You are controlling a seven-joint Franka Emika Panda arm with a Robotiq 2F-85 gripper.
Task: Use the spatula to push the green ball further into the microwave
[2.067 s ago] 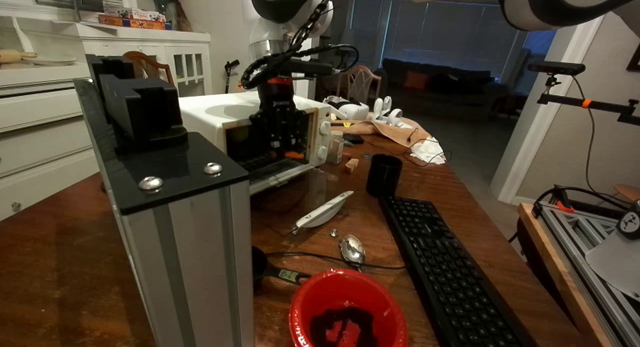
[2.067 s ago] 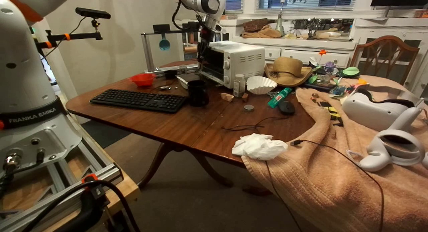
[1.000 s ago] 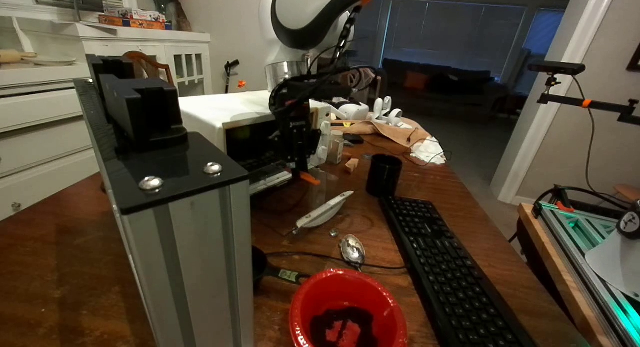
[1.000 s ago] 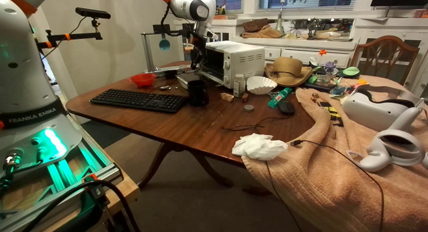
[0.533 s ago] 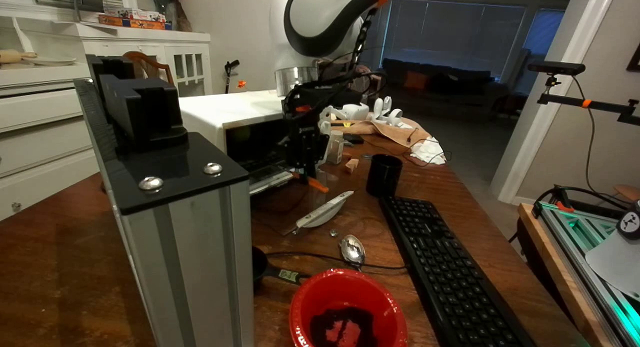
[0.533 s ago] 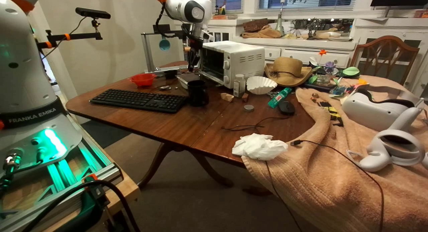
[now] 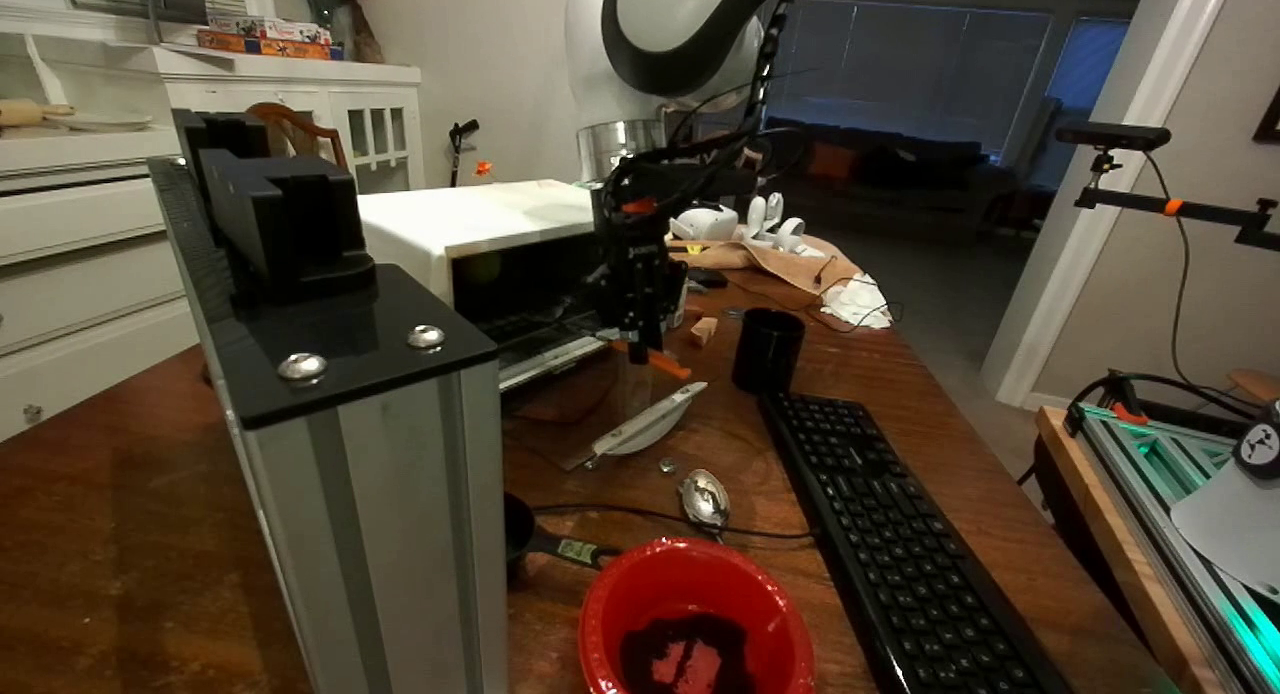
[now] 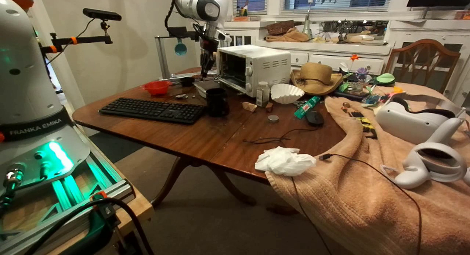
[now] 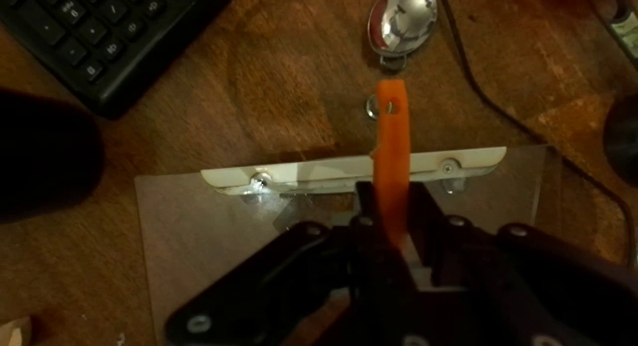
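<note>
Pinching the spatula [image 9: 393, 136] tightly, grasp done, the gripper [image 9: 392, 199] is hovering on the microwave's [image 7: 470, 214] near side, the push perhaps remaining, the green ball [image 7: 485, 266] seemingly sitting dim inside, left in an exterior view.

The surface [image 8: 227, 135] is of brown wood. On it stands the white microwave [image 8: 273, 73]. A black mug [image 8: 217, 103] stands just beside the end of the black keyboard [image 8: 152, 110], and near this keyboard are also the red bowl [image 7: 690, 579] and a shiny spoon [image 7: 706, 498]. Beside the microwave there are a clear bottle [image 8: 262, 95] and a fluted white dish [image 8: 288, 94]. A green tube [image 8: 307, 107] lies just beside a black mouse [image 8: 314, 118]. A peach towel [image 8: 367, 211] covers one end.
</note>
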